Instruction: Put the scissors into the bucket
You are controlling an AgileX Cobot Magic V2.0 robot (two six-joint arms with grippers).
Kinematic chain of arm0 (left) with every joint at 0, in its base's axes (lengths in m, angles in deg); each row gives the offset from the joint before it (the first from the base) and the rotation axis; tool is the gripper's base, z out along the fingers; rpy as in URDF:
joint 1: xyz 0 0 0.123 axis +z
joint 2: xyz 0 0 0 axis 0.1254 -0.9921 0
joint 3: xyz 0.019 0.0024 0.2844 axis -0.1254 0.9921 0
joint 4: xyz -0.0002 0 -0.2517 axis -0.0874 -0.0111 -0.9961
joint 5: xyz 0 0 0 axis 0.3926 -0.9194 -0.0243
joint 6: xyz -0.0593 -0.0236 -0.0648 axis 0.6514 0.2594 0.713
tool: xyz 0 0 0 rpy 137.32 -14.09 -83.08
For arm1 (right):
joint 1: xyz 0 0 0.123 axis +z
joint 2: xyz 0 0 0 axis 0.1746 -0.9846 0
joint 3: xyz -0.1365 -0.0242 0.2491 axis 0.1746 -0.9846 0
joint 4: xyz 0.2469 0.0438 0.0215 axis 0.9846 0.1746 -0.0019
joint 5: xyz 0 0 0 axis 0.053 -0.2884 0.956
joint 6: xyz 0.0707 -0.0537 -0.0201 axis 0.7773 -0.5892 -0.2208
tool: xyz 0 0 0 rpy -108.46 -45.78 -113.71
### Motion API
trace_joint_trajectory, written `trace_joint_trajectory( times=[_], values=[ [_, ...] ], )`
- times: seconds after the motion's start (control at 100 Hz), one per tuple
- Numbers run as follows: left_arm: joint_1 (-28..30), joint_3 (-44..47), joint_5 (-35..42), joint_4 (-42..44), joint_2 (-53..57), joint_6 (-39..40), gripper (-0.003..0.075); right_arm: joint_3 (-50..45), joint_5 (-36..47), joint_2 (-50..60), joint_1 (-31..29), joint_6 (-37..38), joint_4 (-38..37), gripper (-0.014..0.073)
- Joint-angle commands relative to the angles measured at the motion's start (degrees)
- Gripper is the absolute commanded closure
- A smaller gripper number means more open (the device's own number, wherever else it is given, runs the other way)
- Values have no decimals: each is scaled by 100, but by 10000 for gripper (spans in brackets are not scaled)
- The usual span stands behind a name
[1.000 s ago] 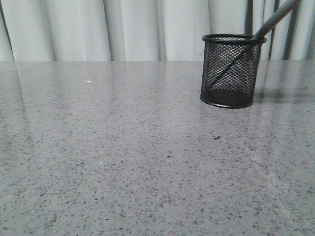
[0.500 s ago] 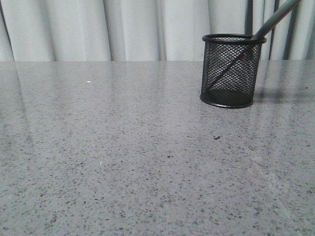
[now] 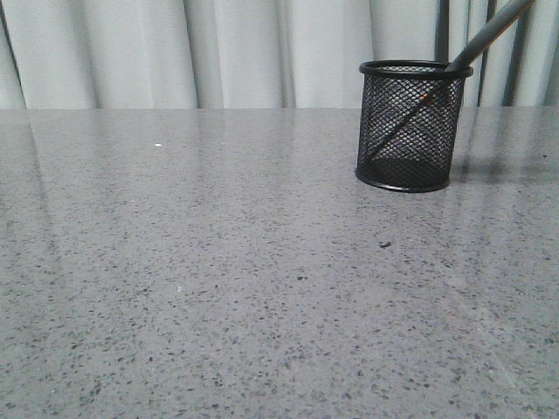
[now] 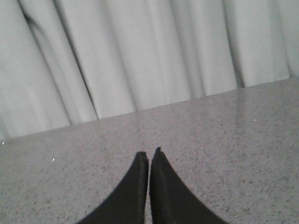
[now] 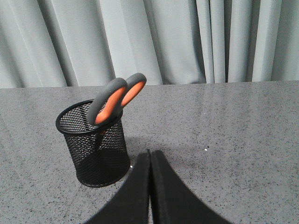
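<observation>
The black mesh bucket (image 3: 409,125) stands upright on the grey table at the back right. The scissors (image 5: 113,99) stand inside it, blades down, with the grey and orange handles leaning out over the rim. In the front view a grey handle (image 3: 489,33) pokes up past the rim toward the upper right. My right gripper (image 5: 149,152) is shut and empty, a short way from the bucket (image 5: 95,145) and not touching it. Over bare table, my left gripper (image 4: 148,151) is shut with nothing in it. Neither gripper shows in the front view.
The speckled grey table (image 3: 218,262) stretches across the front view. A pale curtain (image 3: 218,52) hangs behind the far edge. A small white speck (image 3: 157,145) lies at the back left.
</observation>
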Motion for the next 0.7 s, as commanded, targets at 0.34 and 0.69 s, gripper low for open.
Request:
trace_joint_trajectory(
  times=[0.34, 0.69],
  values=[
    [382, 930, 442, -247, 666, 171, 741, 147, 419, -13, -26, -53, 20, 662],
    [382, 930, 549, -330, 666, 161, 741, 147, 419, -13, -26, -53, 20, 662]
  ],
)
